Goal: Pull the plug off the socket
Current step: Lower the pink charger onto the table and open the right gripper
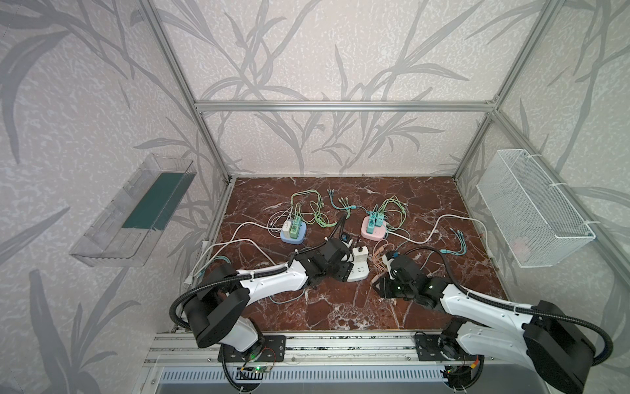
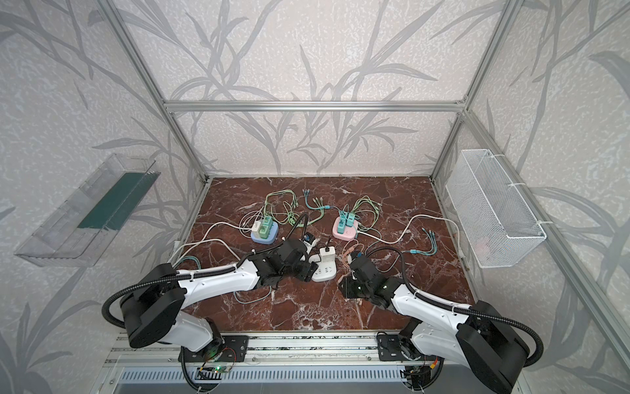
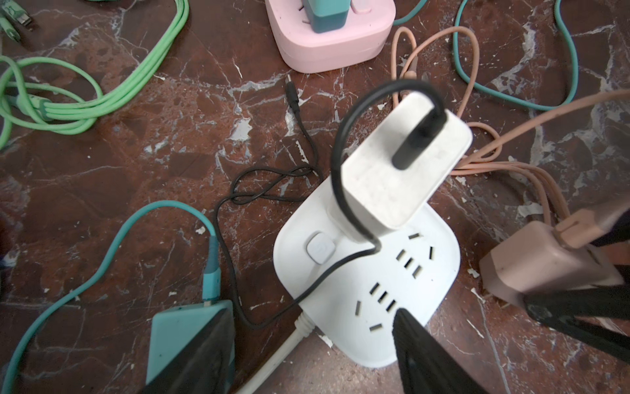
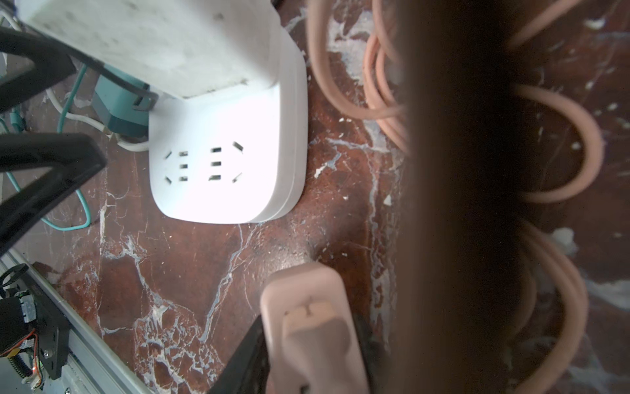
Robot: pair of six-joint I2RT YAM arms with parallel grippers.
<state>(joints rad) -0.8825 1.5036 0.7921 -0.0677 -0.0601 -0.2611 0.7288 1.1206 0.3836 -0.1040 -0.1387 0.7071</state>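
The pink plug point(image 4: 306, 307) is out of the socket and low over the brown marble table point(image 1: 341, 307). It is just right of the white socket point(image 1: 360, 273) and apart from it. The fingers of the right gripper point(image 4: 310, 341) stand on both sides of this plug, close against it. Whether they press it or are a little loose, I cannot tell. The pink cable point(image 3: 477, 167) lies in loops on the table, to the right of the white socket.

A white plug point(image 3: 375, 184) stands upright in the far part of the white socket. A black cable point(image 3: 417, 143) goes out of its top.

The left gripper point(image 3: 312, 314) is wide open and holds nothing. One finger is over the near edge of the white socket. The other is over a teal plug point(image 3: 184, 327), which lies on the table just left of the socket.

Farther back stand a blue socket point(image 1: 292, 236) on the left and a pink socket point(image 1: 373, 232) on the right, both with plugs in them.
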